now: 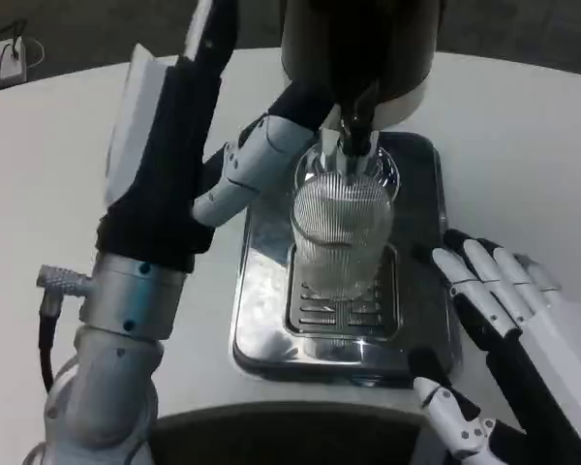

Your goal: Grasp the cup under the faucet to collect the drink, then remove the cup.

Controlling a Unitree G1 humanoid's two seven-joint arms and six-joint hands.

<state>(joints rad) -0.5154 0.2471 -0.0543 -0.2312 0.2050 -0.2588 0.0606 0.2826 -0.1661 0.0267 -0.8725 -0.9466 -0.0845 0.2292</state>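
White table (523,126) carries a steel drip tray (261,339) at centre; left hand (257,170) open, the ribbed cup (341,232) under the faucet (356,131), right hand (504,320) spread, released.

Left hand (247,170) reaching forward; right hand (494,320) spread.

silver forearms, black sleeve, white-and-black fingered left hand (247,174), right hand (504,329)

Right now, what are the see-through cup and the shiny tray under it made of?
The cup looks like clear glass, or maybe clear plastic: you can see through it, and its wall has fine upright ribs. The drip tray looks like polished metal, probably stainless steel: it is silvery and mirrors the light, with a slotted grate in the middle.
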